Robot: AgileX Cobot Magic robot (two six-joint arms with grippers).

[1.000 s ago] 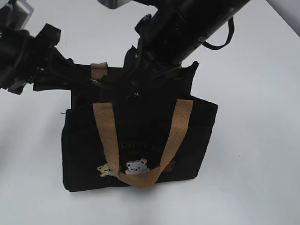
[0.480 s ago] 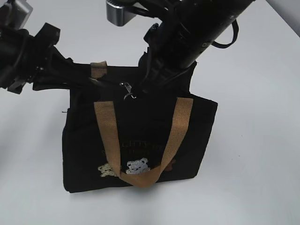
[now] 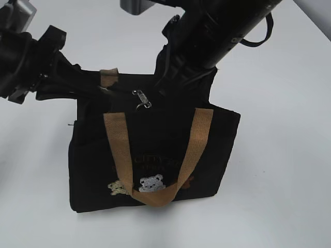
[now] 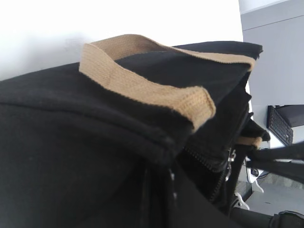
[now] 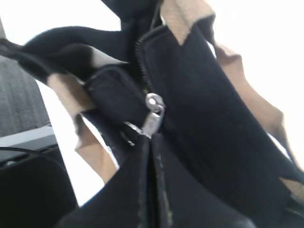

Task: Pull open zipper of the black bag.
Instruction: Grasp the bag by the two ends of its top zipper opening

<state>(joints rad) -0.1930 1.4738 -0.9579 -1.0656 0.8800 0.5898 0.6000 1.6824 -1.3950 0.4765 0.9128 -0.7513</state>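
The black bag [image 3: 93, 165] stands upright on the white table, its bear patches [image 3: 151, 183] facing me. The zipper [image 4: 209, 164] runs along its top edge, and the silver pull tab [image 3: 140, 98] lies near the middle of that edge. My left gripper [image 4: 159, 190] is shut on the bag's fabric at the top left corner [image 3: 90, 88]. My right gripper [image 5: 151, 142] comes in from the upper right. Its jaws are shut, with the pull tab [image 5: 153, 116] free just beside their tips.
One tan handle [image 3: 116, 139] hangs down the bag's front, and the other [image 3: 108, 77] pokes up at the back, beside the left gripper. The right arm [image 3: 217, 31] leans over the bag's right top. White table [image 3: 289, 155] surrounds the bag.
The right arm has shifted to the right, uncovering the silver pull tab. Its jaws have closed beside the tab. The left gripper and the bag have stayed still.
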